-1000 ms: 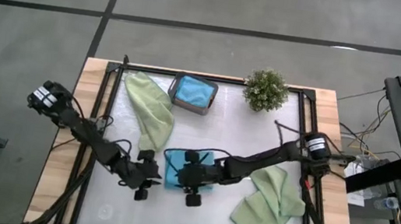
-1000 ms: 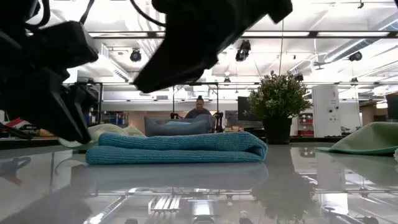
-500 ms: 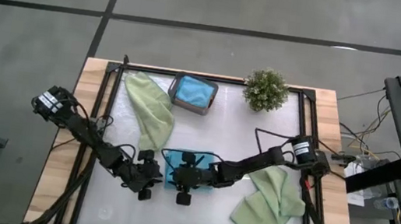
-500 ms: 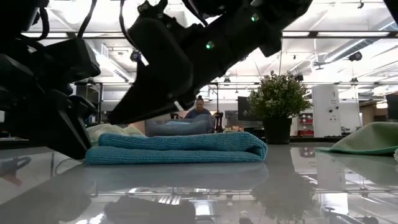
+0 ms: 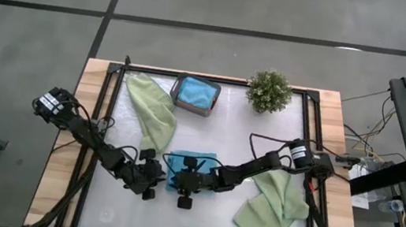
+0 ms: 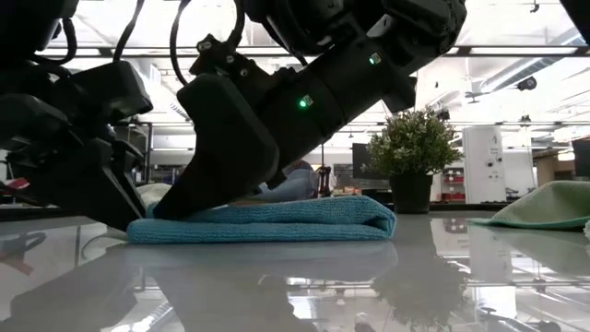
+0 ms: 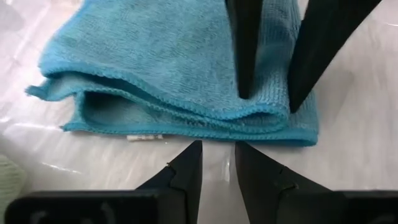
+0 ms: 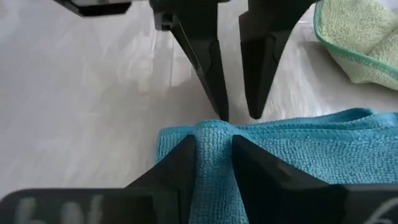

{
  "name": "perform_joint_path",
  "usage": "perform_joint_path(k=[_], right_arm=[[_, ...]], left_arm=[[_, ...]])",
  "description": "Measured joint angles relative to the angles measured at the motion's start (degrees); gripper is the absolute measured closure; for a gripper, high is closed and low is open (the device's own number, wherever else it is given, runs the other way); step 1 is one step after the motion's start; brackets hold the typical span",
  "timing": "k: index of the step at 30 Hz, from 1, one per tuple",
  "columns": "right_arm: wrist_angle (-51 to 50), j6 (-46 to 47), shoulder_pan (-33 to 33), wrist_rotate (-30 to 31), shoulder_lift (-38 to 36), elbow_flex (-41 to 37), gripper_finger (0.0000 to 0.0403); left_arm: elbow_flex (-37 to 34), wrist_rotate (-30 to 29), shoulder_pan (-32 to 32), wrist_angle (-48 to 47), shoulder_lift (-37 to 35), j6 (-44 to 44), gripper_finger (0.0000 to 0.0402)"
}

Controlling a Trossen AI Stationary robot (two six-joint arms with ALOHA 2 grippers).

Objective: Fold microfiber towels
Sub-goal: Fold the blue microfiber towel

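Here the folded teal-blue towel (image 5: 189, 167) lies flat near the middle of the glass table (image 5: 262, 146), with both arms low beside it. The right gripper (image 8: 211, 149) sits on the towel's edge, its two dark fingers (image 8: 180, 163) set astride a raised ridge of the teal cloth, so it is pinching the towel; the low view shows this arm pressing down on the cloth's end away from the plant. The left gripper (image 7: 217, 163) is just off the towel's layered edge, over bare table, its fingers (image 7: 186, 165) close together with a narrow gap between them and nothing in it; it touches no cloth. One light sage green towel (image 5: 152, 110) lies crumpled toward the far side of the table, beside the dark grey tray (image 5: 195, 94), which holds another teal-blue cloth (image 5: 196, 91). A second sage green towel (image 5: 273, 207) lies bunched under the right arm, on the right side. The small potted plant (image 5: 269, 91) stands at the far edge.
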Motion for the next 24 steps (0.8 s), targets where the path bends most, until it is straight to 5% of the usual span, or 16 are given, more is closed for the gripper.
perform_joint_path(k=[11,24], right_arm=[[-0.06,-1.66,0.0,0.02,-0.3,0.74,0.039],[-0.16,-2.15,0.48,-1.8,-1.57,1.11,0.0394]], left_arm=[[-1.01,-4.36,0.0,0.07,0.0,0.0,0.032],[-1.88,-8.74,0.76,0.11,-0.04,-0.39,0.032]])
